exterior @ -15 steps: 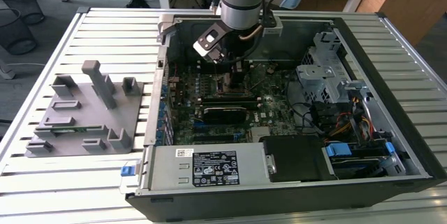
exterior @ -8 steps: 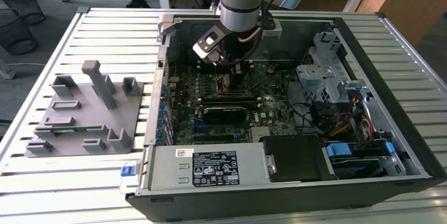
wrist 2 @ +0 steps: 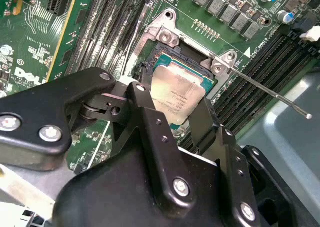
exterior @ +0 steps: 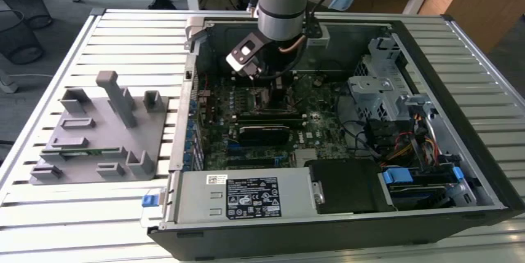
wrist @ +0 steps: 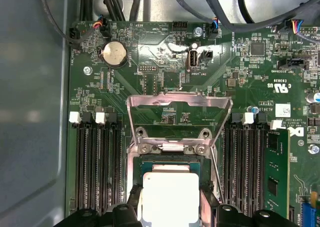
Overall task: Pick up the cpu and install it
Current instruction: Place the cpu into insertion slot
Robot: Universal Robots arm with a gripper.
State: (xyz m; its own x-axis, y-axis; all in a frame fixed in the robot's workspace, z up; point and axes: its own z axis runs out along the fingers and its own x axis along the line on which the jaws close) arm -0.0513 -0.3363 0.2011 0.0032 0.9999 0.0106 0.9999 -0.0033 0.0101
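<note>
1. Here, the cpu (wrist: 170, 194) is seen as a flat square chip with a dull silver metal top and a thin green rim. It is set within the black socket (wrist 2: 167, 51) on the green motherboard (wrist: 150, 77).
2. The gripper (wrist 2: 172, 103) is clamped on the cpu. Its matte black, bolted fingers (wrist 2: 150, 122) are pressed against two opposite edges of the chip in both wrist views.
3. Whether the chip is fully seated or held just above the contacts cannot be told.
4. The chip is laid flat with its metal face up. Being square, it has no long axis, and its edges are lined up with the socket's sides.
5. A bright steel load plate (wrist: 179, 101) is tilted open at one end of the socket, and a thin metal lever (wrist 2: 267, 94) is angled away beside it.
6. Rows of black memory slots (wrist: 92, 167) are ranged on both sides of the socket, and a green memory stick (wrist: 276, 172) is stood in one of them.
7. In the exterior view the arm (exterior: 283, 5) is seen reaching down into the open computer case (exterior: 459, 152), which lies on a pale slatted table (exterior: 123, 35). A grey moulded fixture (exterior: 98, 134) is set well apart on the exterior view's left.
</note>
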